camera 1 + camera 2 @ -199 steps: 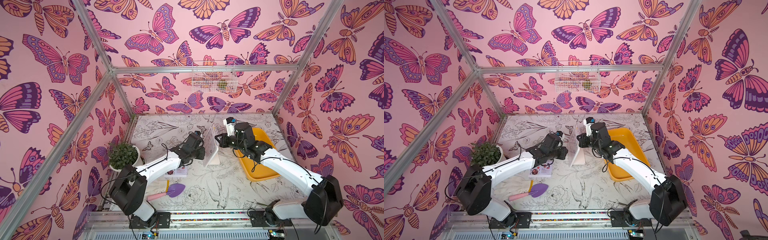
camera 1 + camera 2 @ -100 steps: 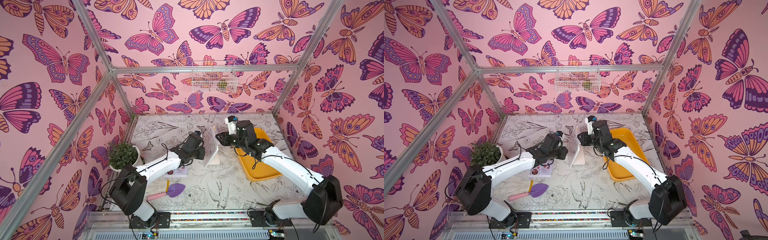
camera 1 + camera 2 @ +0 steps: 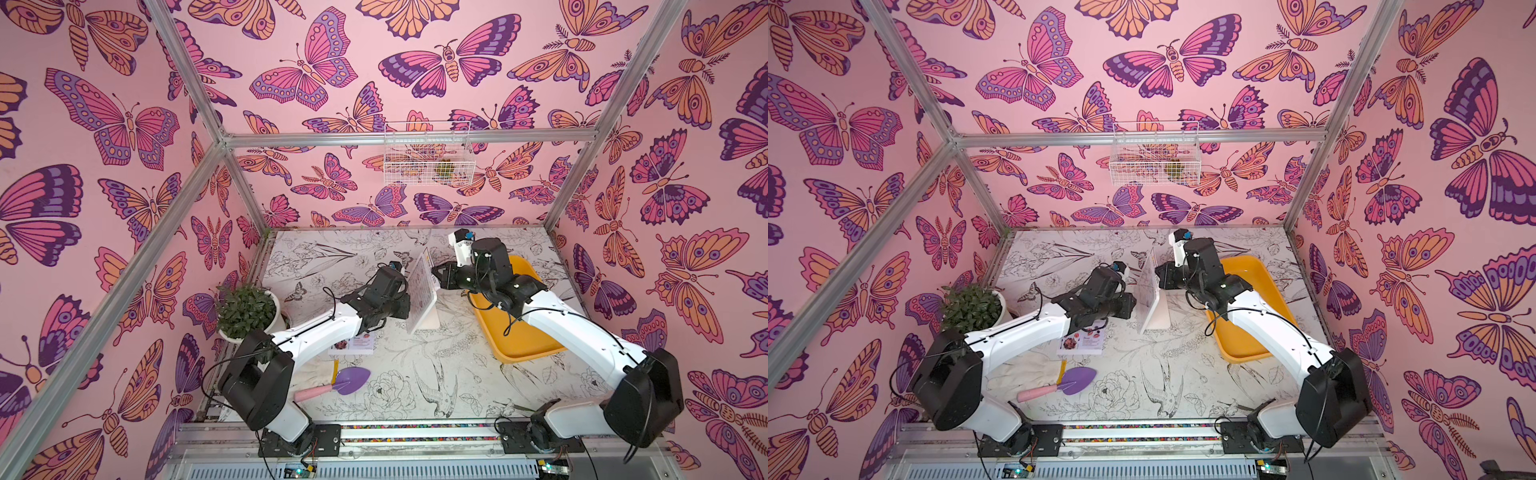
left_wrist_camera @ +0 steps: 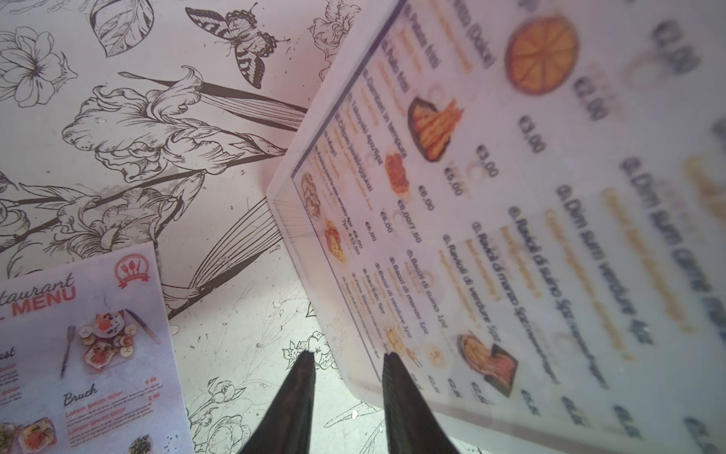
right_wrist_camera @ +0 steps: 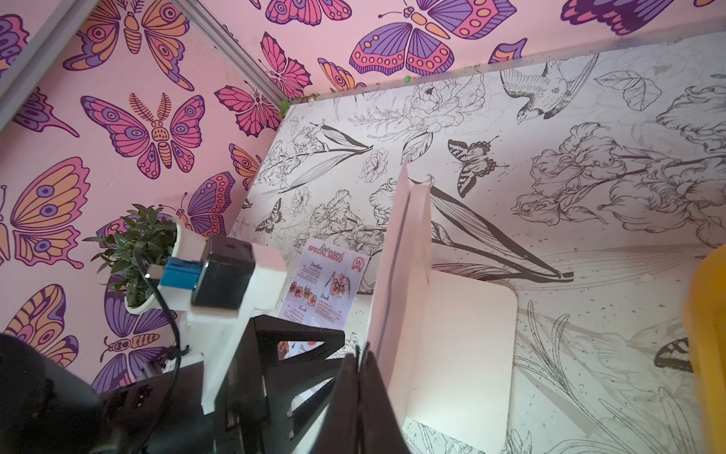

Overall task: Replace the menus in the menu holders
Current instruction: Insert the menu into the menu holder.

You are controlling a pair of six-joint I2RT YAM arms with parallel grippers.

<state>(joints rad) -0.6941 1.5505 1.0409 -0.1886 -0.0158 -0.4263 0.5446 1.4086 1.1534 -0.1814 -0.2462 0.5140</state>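
Right end effector point(image 5: 359, 361), pressed together by the holder point(image 5: 393, 275), could nudge it over (left end effector point(image 4: 348, 355) spread, holding nothing).

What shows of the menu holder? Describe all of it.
The menu holder is a clear, white-edged acrylic panel with rounded corners on a flat white foot, standing on the table, apart from the yellow tray. It carries the white dim sum menu. The left gripper is in front of its printed face near one corner, jaws apart; the shut right gripper is at its top edge.
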